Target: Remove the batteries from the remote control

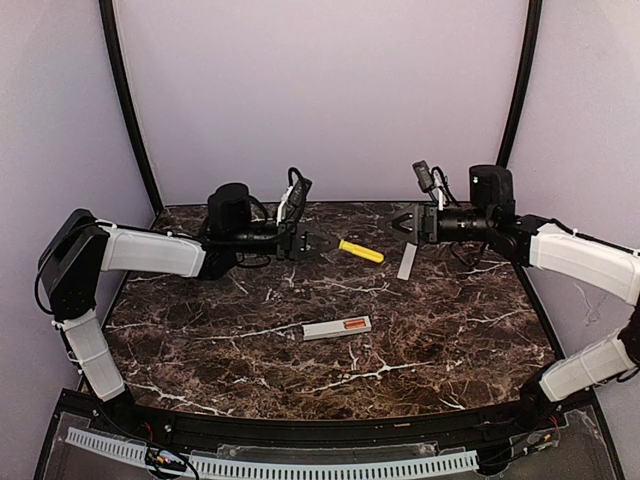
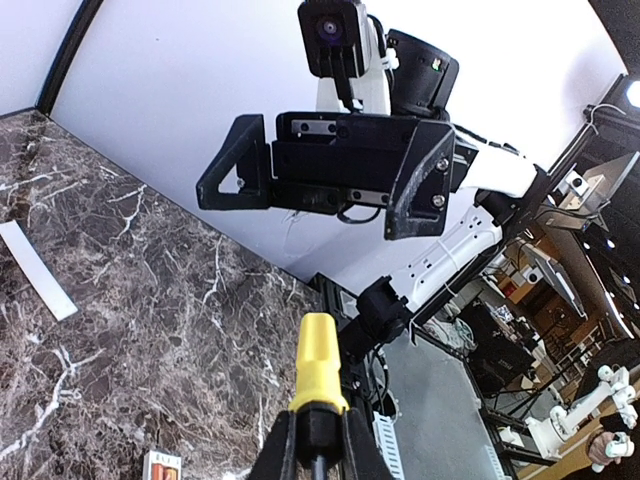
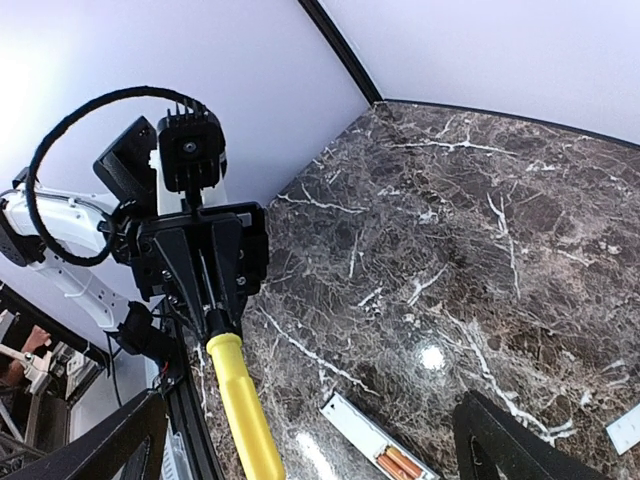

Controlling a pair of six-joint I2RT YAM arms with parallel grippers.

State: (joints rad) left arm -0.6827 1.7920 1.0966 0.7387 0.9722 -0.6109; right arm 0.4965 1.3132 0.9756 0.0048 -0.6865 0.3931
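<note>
Surface: dark marble with white veins (image 1: 180, 340). The 2 arms are bolted at its near edge.
Remote control: a slim white bar (image 1: 322, 329) lying flat in the near-middle of the surface, well apart from both claws. It lies roughly crosswise, with its right end a little farther back and its long recess facing up.
Recess contents: the batteries (image 1: 352, 325) sit inside the recess, toward the bar's right end. The right wrist view shows 2 orange cylinders side by side, lengthwise in the slot, with nothing touching them.
Left claw: (image 1: 330, 243) beyond the remote control, raised over the back-left part of the surface and pointing right. Its fingers are pressed together, clamped on the dark neck of a tool.
Yellow-handled tool: (image 1: 360, 251) gripped by the left claw and held above the surface. Its yellow handle sticks out toward the other arm.
Cover strip: a thin flat white strip (image 1: 406, 262) lying on the surface just to the right of the handle's free end. It is close below the right claw and well apart from the remote control.
Right claw: (image 1: 397, 225) slightly farther back, raised and facing the left claw. Its jaws are spread wide apart with nothing between them.
Gap between claws: the handle's end is near the right claw but does not touch it.
Back wall: plain and pale (image 1: 320, 100), rising behind the surface.
</note>
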